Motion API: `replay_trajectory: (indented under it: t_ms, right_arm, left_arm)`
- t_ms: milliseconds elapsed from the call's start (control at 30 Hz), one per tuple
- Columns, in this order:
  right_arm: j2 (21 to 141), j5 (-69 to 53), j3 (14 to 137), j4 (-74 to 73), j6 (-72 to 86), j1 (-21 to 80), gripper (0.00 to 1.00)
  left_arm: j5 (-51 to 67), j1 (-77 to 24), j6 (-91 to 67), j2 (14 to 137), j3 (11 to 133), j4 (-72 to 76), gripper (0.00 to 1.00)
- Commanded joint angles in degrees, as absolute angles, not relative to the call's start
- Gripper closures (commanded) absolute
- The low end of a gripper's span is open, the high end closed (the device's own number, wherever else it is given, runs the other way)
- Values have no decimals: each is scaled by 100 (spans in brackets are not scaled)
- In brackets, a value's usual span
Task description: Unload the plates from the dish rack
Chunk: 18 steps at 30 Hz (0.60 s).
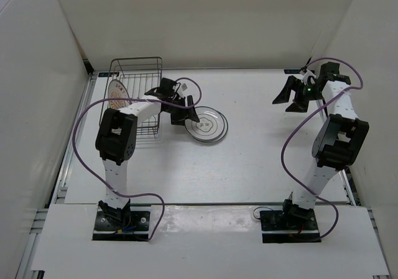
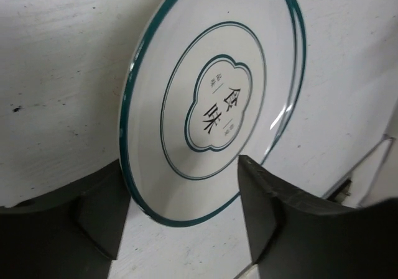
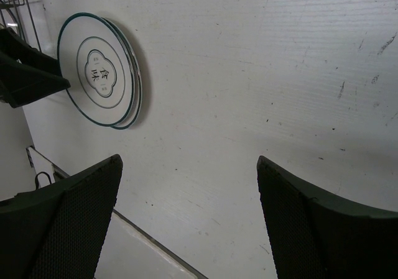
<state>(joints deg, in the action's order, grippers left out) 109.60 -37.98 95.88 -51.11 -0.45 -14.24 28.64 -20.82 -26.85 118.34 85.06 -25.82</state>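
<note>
Two white plates (image 1: 208, 126) lie stacked mid-frame on the desk (image 1: 261, 161); the orange plate (image 1: 116, 92) stands in the dish rack (image 1: 140, 74). Both arms' jaws gape wide, empty.

Two white plates (image 1: 208, 127) stacked flat, orange plate (image 1: 116, 92) upright in dish rack (image 1: 140, 66)

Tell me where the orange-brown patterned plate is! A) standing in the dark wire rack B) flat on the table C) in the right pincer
A: the round orange-brown patterned plate stands inside the dark metal wire dish rack; only the white dark-rimmed plates lie on the white table.
</note>
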Motion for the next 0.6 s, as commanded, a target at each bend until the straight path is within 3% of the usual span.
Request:
replay_trajectory:
  t_ms: [0,133,267,567]
  right_arm:
    - [11004,-3955,9852,-5247,-88,-1459,10]
    - [11030,-3946,9870,-5273,-123,-1459,10]
    - [11022,-3929,9861,-5300,-123,-1459,10]
    - [11039,-3894,9826,-5326,-184,-1468,10]
  left_arm:
    - [2304,-2153,-2330,11742,8780,-3110,20]
    - [1706,-2346,-1969,11865,9271,-3733,12]
    - [1118,-2496,-1837,11926,9483,-3998,11]
    - [932,-2593,-1731,12006,9571,-4008,6]
